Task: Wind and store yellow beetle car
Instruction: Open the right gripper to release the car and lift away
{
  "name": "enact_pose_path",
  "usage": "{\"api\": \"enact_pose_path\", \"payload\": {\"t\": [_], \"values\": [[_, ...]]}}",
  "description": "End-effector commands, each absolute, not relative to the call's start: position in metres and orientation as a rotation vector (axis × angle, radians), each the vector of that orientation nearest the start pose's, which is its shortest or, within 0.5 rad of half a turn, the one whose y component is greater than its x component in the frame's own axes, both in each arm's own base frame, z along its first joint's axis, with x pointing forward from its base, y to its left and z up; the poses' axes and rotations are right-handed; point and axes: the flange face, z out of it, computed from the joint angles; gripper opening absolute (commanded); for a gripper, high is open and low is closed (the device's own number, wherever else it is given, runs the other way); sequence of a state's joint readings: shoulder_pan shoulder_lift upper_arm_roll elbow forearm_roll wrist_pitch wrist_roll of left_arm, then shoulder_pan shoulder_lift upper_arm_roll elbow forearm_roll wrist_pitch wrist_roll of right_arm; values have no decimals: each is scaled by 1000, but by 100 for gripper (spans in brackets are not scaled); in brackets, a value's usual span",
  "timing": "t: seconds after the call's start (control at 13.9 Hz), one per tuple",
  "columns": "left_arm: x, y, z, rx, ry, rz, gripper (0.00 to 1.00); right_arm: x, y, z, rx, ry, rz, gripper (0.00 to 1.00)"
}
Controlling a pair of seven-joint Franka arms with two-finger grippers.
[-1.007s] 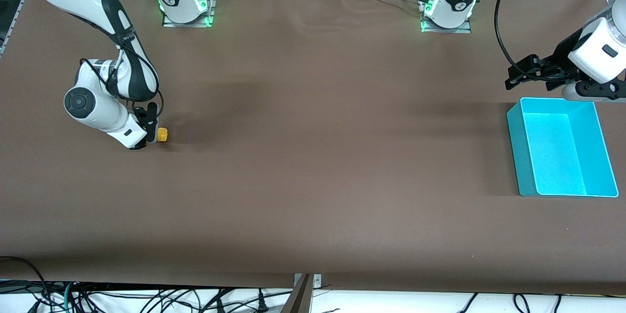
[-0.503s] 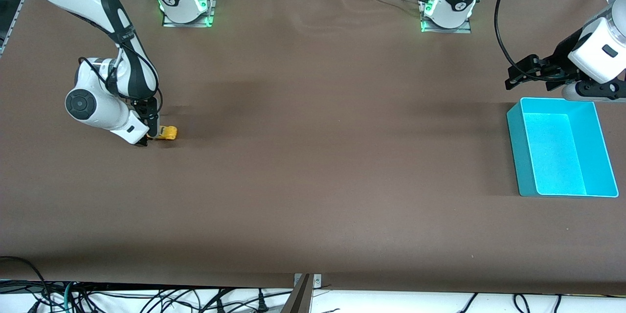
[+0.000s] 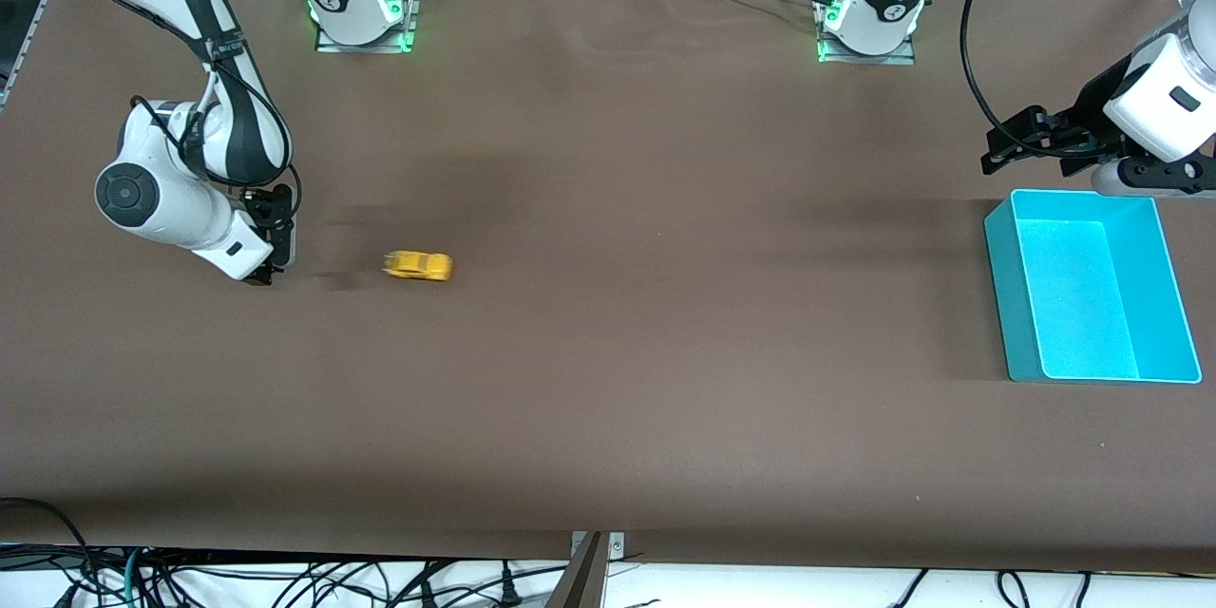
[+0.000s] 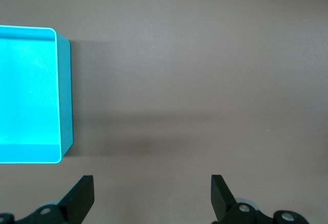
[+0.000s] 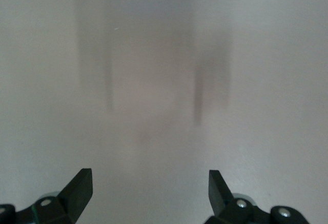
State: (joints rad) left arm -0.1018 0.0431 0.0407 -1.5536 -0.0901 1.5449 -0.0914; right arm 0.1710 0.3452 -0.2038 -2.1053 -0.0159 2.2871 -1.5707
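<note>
The yellow beetle car [image 3: 417, 266] is on the brown table, blurred, free of any gripper, a short way from my right gripper [image 3: 271, 252] toward the left arm's end. My right gripper is open and empty, low at the table near the right arm's end; its wrist view shows only bare table between the fingertips [image 5: 79, 185]. The cyan bin [image 3: 1088, 285] stands empty at the left arm's end and shows in the left wrist view [image 4: 31, 93]. My left gripper [image 3: 1007, 144] is open and empty, waiting in the air just past the bin's rim toward the bases.
The brown table [image 3: 665, 351] spreads wide between the car and the bin. Cables hang along the table's front edge [image 3: 285, 579]. The two arm bases [image 3: 361, 9] stand at the table's edge by the robots.
My right gripper opened and let go of the car, then drew back toward the right arm's end. The car rolled along the table toward the left arm's end. The left arm has not moved.
</note>
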Motion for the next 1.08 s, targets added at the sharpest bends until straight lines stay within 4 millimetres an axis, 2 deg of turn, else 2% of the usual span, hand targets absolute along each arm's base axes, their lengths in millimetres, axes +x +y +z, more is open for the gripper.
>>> {"api": "enact_pose_path", "payload": {"t": [0.0,0.29,0.58,0.79,0.86,1.01], "values": [[558,-43,609,-3223,-68,75,100,579,-1,264,-2314,-2069,219,100],[560,-43,608,-3223,-68,75,100,607,10,299,-2493,-1910,180,100],[561,-41,607,-3222,-73,77,100,635,20,348,-2702,-1648,155,100],[562,-40,609,-3224,-75,70,100,646,34,376,-2852,-1393,172,100],[564,-40,606,-3222,-75,79,100,644,51,377,-2873,-1356,177,100],[565,-41,607,-3224,-75,75,100,637,52,394,-2974,-1098,197,100]]}}
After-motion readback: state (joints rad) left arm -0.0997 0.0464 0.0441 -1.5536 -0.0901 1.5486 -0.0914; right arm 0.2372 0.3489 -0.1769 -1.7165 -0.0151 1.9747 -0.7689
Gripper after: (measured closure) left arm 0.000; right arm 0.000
